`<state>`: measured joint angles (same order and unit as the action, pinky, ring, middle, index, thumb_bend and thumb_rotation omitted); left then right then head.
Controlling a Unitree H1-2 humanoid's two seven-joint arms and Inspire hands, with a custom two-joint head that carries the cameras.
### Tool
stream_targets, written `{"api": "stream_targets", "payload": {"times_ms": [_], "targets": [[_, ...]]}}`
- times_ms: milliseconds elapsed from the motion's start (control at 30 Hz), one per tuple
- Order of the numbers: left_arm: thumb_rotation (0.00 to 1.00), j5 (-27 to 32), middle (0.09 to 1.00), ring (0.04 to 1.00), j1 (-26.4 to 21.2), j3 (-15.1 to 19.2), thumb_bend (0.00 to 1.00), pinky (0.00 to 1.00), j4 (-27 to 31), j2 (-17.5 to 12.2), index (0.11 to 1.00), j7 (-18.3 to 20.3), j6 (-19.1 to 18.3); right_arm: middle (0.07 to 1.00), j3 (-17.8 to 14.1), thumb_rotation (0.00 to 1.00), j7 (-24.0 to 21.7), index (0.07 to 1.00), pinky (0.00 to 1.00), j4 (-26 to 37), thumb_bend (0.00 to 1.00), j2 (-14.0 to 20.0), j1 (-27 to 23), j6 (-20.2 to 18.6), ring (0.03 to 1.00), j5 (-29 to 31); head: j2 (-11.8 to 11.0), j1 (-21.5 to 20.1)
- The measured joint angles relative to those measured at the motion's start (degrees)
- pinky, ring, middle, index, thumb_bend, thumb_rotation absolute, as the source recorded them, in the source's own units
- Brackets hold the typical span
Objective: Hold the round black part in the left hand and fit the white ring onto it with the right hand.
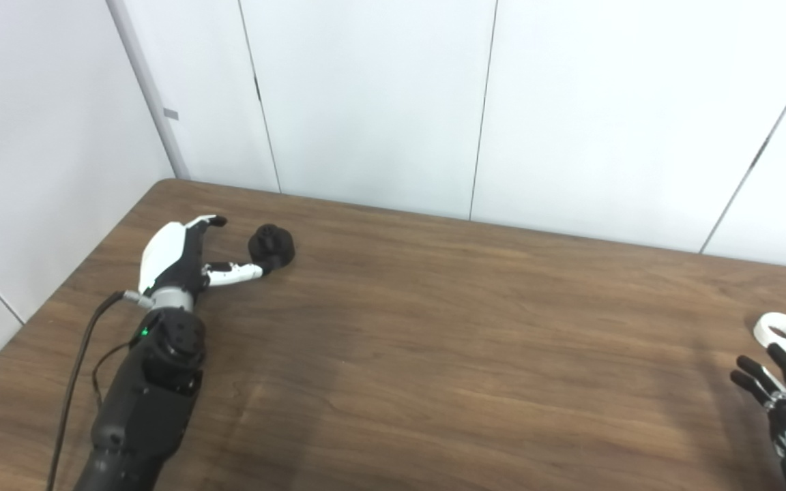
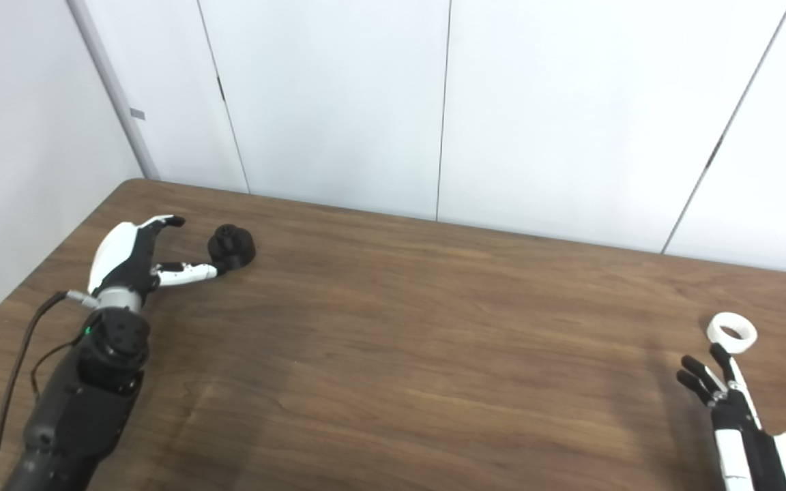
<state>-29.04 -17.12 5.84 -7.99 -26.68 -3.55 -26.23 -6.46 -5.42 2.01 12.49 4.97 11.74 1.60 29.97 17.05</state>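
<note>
Far left, the left hand point(image 1: 178, 256), white shell w/ black fingers, sits low over the dark wood-grain table point(image 1: 434, 327), fingers spread wide, holding nothing. Its thumb tip reaches to the small round black plastic part point(image 1: 271, 247), touching or just short of it; can't tell which. The black part rests on the table near the back-left corner, just right of the hand. White panelled wall point(image 1: 366, 102) runs behind. Far right, by the table's right edge, the flat white plastic ring point(image 2: 732, 332) lies on the wood, well apart from the black part. The right hand point(image 2: 720, 385) is just below the ring, fingers straight and apart, empty, one fingertip at the ring's near rim.
</note>
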Motion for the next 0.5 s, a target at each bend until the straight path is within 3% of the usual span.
{"api": "stream_targets", "payload": {"times_ms": [267,500], "targets": [[0.3,-0.69,0.92,0.972,-4.34,-3.77,1.0,1.0,-9.27,-2.79,0.825,0.09,0.23,0.882,0.01,1.0,0.0,0.96,1.0,0.0,0.56,0.0,0.01,0.06,0.855,-0.03,-0.09,-0.26],[0.33,-0.66,0.939,0.992,-6.67,-6.51,1.0,1.0,-14.0,-4.21,0.827,0.32,0.36,0.871,-0.01,1.0,0.01,0.955,1.0,0.04,0.57,0.0,0.08,0.11,0.846,-0.22,0.0,-0.7]]}}
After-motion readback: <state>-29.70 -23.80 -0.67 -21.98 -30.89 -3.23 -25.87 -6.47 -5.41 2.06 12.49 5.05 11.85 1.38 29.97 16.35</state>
